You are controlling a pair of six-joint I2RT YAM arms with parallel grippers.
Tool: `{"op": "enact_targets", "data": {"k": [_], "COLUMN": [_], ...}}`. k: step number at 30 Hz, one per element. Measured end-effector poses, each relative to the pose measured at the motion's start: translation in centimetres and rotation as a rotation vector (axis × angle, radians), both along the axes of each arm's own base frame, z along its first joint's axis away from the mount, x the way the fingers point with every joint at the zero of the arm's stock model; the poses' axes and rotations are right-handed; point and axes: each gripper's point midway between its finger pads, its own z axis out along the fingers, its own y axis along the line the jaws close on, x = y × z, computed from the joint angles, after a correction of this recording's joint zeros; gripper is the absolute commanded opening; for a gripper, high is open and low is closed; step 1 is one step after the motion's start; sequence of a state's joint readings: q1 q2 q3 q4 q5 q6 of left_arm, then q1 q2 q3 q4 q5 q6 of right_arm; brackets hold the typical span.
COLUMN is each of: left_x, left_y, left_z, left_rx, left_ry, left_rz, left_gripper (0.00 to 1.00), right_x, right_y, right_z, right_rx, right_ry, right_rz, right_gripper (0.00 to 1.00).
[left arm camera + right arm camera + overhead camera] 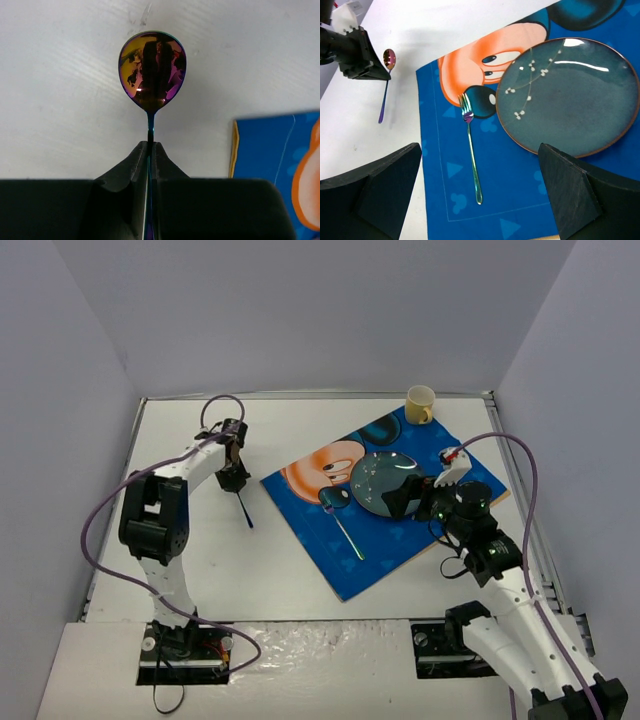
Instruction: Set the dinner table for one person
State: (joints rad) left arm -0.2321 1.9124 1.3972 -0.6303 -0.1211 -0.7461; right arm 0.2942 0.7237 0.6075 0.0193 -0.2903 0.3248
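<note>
My left gripper [233, 480] is shut on an iridescent spoon [152, 70], gripping the handle just behind the bowl. It holds the spoon over the white dinner table [200, 550], left of the blue cartoon-mouse placemat [390, 540]. On the placemat lie a dark teal plate [570, 95] and, to its left, an iridescent fork [471, 155]. My right gripper [479, 150] is open and empty above the placemat, near the plate's near edge. The spoon [385, 90] and the left gripper [365, 65] also show in the right wrist view.
A yellow cup [420, 404] stands at the placemat's far corner. Grey walls close in the table at the back and sides. The placemat's left edge [235, 150] lies just right of the spoon.
</note>
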Motion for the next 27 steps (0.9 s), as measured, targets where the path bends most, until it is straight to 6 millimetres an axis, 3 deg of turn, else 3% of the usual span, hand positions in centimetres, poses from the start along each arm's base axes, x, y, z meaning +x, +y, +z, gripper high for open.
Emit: {"op": "enact_targets", "data": {"k": [7, 10, 17, 23, 27], "left_x": [-1.6, -2.3, -4.2, -6.1, -7.2], "left_y": [-2.7, -4.5, -9.2, -12.9, -14.3], "left_z": [7.6, 9.7, 10.4, 10.9, 11.7], "left_rx": [-0.064, -0.091, -0.116, -0.126, -0.136], "left_ry": [-0.166, -0.217, -0.224, -0.231, -0.248], "left_rz": [-0.080, -0.121, -0.244, -0.388, -0.450], "left_gripper": [0.00, 0.00, 0.00, 0.00, 0.00], "right_x": [1.0, 1.4, 1.5, 4.5, 6.4], "right_y": [3.1, 5.0, 10.0, 11.9, 13.2], "right_z": [-0.1, -0.4, -2.7, -0.4, 0.8], "right_rx": [0.081, 0.113, 0.100, 0.118, 0.150], "right_ry": [0.022, 0.033, 0.113, 0.073, 0.044], "right_rz": [0.090, 0.139, 0.255, 0.255, 0.254], "right_gripper": [0.98, 0.95, 0.87, 0.70, 0.59]}}
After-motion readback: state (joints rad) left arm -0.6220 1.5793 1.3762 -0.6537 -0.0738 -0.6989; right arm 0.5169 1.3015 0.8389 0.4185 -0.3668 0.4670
